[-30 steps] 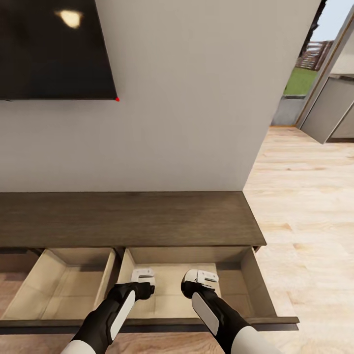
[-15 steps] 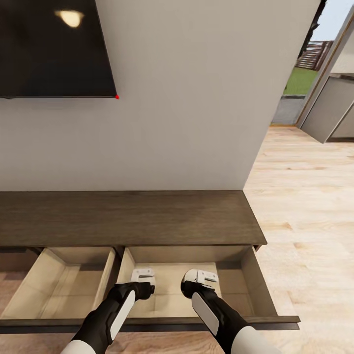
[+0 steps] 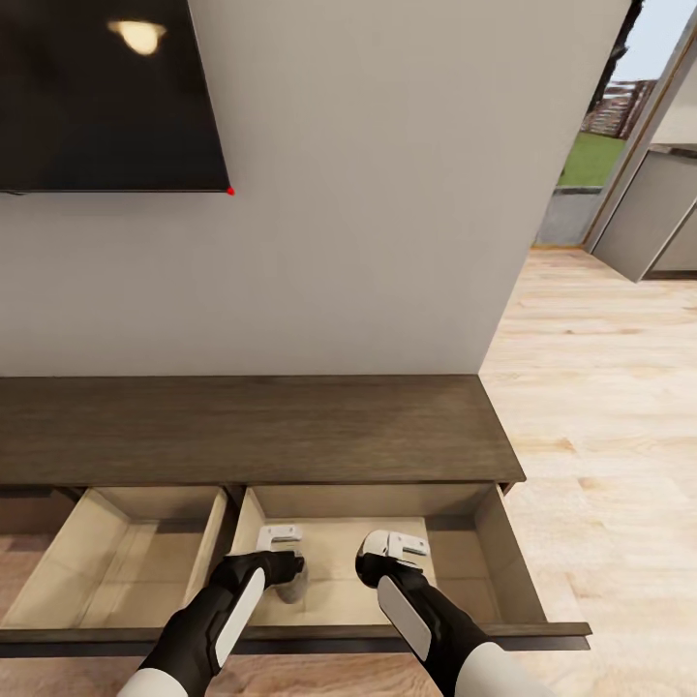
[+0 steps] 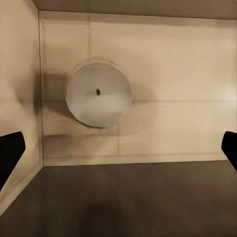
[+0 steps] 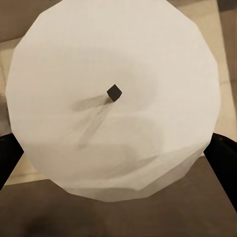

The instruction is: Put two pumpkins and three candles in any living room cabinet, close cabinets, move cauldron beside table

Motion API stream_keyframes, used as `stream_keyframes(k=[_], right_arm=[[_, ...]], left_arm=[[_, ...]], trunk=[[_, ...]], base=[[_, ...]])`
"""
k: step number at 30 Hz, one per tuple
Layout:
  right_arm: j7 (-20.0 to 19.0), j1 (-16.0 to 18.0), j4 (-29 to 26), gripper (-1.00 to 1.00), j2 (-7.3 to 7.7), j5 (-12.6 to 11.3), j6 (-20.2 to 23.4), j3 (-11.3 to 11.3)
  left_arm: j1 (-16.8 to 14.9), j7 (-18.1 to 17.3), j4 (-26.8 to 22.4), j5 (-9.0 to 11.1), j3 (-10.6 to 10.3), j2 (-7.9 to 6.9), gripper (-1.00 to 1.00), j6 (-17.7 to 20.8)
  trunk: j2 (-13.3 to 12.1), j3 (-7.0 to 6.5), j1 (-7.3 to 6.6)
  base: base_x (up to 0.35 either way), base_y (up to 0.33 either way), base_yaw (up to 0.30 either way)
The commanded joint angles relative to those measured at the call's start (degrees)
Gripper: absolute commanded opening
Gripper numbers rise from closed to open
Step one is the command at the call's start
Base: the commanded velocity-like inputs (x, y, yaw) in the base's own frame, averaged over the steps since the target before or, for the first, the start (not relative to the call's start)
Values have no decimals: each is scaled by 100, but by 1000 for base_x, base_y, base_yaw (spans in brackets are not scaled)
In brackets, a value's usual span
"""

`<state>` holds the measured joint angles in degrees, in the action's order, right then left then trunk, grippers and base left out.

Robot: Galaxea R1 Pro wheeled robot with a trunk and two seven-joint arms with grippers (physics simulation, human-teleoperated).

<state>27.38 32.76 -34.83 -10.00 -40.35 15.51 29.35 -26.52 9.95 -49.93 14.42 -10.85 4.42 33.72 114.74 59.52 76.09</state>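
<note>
The cabinet (image 3: 252, 426) is a long, low, dark-brown console against the wall, with two pale beige drawers pulled out toward me. My left gripper (image 3: 281, 535) hangs open over the right drawer (image 3: 513, 566). Below it, a white candle (image 3: 293, 584) stands upright on the drawer floor near the drawer's left wall. The left wrist view looks down on this candle (image 4: 98, 93), with the fingertips (image 4: 10, 153) spread wide and apart from it. Over the same drawer, my right gripper (image 3: 395, 545) is shut on a second white candle (image 5: 113, 94), dark wick up.
The left drawer (image 3: 126, 552) stands open beside the right one. A black TV (image 3: 97, 97) hangs on the wall above the console. Light wood floor (image 3: 600, 436) stretches away to the right toward a doorway (image 3: 600, 145).
My left gripper has opened and let go of its candle, which now stands on the floor of the right drawer. The right arm has held still with its candle.
</note>
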Motion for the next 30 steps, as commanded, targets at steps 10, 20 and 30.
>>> stream_keyframes(k=[10, 20, 30], right_arm=[[26, 7, -6, -100, 0, -16, 23, 15], [22, 7, -6, 100, 0, -16, 17, 13], [14, 8, -6, 100, 0, -16, 14, 13]], left_arm=[[-2, 51, -8, 61, -13, -3, 100, 23], [-2, 51, -8, 61, -19, -3, 100, 29], [-2, 51, -8, 61, -22, -3, 100, 29]], trunk=[[2, 4, -1], [2, 4, -1], [2, 4, -1]], base=[[0, 0, 0], [0, 0, 0], [0, 0, 0]])
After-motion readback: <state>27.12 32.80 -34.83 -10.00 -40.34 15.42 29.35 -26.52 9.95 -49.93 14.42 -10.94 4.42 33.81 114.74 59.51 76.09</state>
